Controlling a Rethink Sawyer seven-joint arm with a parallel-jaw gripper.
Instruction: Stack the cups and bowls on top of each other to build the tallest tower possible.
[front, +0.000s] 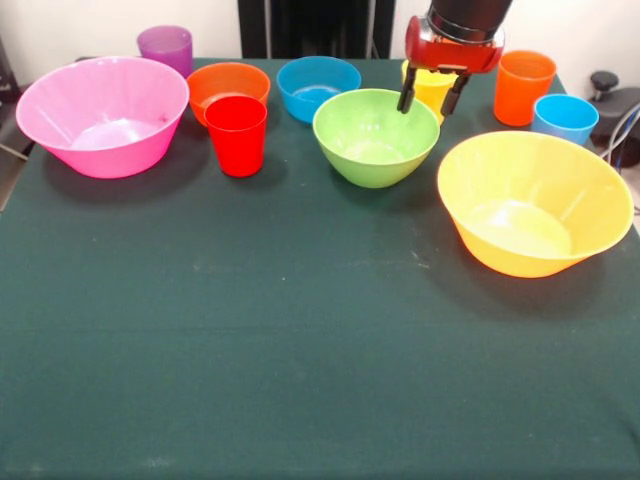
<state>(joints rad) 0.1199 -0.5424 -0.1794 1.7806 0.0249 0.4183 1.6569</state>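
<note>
My gripper (431, 101) hangs open over the far right rim of the lime green bowl (375, 137), just in front of the yellow cup (433, 88), which it partly hides. All cups and bowls stand apart; there is no tower. The red cup (236, 135) stands in front of the small orange bowl (228, 88). The small blue bowl (318, 87) is at the back middle. The large pink bowl (103, 115) is at the left, with the purple cup (165, 47) behind it. The large yellow-orange bowl (534, 202) is at the right. The orange cup (523, 87) and light blue cup (564, 118) stand behind it.
A dark green cloth (300, 350) covers the table. The robot's black pedestal (315, 28) stands at the far edge. Dark gear and cables (615, 105) lie off the table's far right corner.
</note>
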